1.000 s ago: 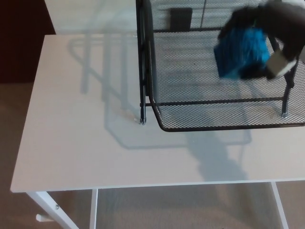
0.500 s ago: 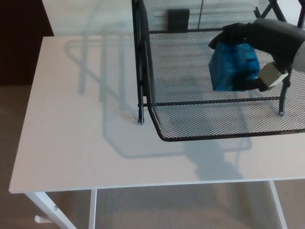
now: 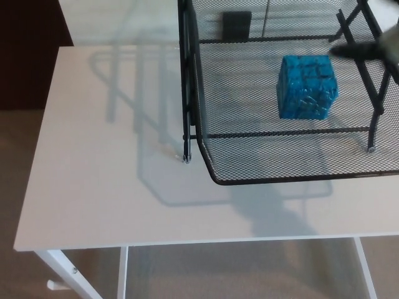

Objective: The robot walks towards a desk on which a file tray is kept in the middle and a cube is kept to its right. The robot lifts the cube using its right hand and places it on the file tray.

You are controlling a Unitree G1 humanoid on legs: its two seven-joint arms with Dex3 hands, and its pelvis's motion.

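Fingers of right hand blurred, state untellable; cube rests free in file tray.

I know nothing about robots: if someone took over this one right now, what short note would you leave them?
Right hand: clear of the cube, blurred at the picture's right edge; open or shut unclear.
Left hand: not in view.
Cube: resting on the file tray mesh, on the desk.
Done: cube placed on tray.
Left: probably only drawing the right arm away.
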